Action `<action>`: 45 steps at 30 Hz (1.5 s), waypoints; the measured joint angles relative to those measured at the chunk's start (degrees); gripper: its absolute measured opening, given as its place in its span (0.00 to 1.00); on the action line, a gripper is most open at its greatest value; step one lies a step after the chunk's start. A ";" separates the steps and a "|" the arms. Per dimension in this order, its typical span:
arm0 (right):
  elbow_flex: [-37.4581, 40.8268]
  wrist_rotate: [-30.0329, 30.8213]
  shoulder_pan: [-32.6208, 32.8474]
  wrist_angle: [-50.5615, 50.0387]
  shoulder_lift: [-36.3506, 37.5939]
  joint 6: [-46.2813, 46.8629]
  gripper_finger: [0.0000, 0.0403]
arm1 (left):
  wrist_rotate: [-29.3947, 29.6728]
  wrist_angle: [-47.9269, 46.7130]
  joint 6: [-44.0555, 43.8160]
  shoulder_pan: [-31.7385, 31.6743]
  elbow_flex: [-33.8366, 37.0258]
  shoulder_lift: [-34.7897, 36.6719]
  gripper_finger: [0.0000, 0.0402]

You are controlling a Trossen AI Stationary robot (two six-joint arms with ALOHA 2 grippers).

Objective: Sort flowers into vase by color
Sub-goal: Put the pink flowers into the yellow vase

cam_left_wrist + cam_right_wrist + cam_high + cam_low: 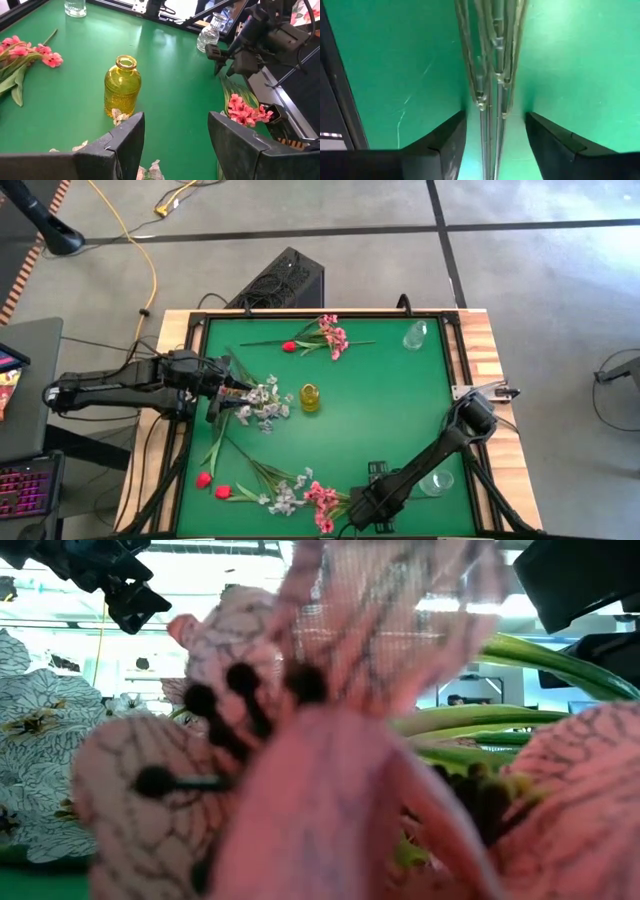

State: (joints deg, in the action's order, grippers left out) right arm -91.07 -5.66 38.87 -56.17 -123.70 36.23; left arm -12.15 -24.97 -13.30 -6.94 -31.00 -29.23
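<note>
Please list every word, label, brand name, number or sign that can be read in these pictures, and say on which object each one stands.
There is no readable text in any view.
The yellow vase, the clear glass vases and the green table carry no label or marking.
The left gripper and the right gripper show no brand or number.

Setting: robotics lab or workshop bay. Bare grey concrete floor [540,290] with dark seams, a yellow cable [150,275] trailing loose across it, and a green-topped work table [370,395] edged in wood. Keyboard [25,485] on side desk, black box [285,280] behind table.
</note>
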 joint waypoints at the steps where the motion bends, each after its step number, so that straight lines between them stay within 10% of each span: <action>1: 0.02 0.22 -0.18 -0.14 0.08 0.08 0.52 | 0.01 -0.01 0.00 0.00 0.00 0.00 0.51; 10: 0.06 1.30 -2.96 -0.08 1.71 -3.81 0.05 | 0.96 -0.02 0.00 0.00 0.00 0.00 0.51; 26: -0.05 14.80 -13.23 2.50 21.23 -11.02 0.05 | 0.96 -0.09 0.00 0.02 0.02 0.00 0.51; 36: 0.46 17.84 -23.14 24.88 31.98 -27.22 0.06 | 2.61 -0.12 0.01 0.00 0.02 0.00 0.51; 45: 0.46 -1.80 -37.84 45.64 30.52 -36.52 0.05 | 5.33 -0.04 0.02 0.02 0.02 0.00 0.51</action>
State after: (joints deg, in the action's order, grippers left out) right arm -90.61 -7.46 1.02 -10.52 -93.18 -0.29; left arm -6.82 -25.02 -13.28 -6.92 -30.98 -29.23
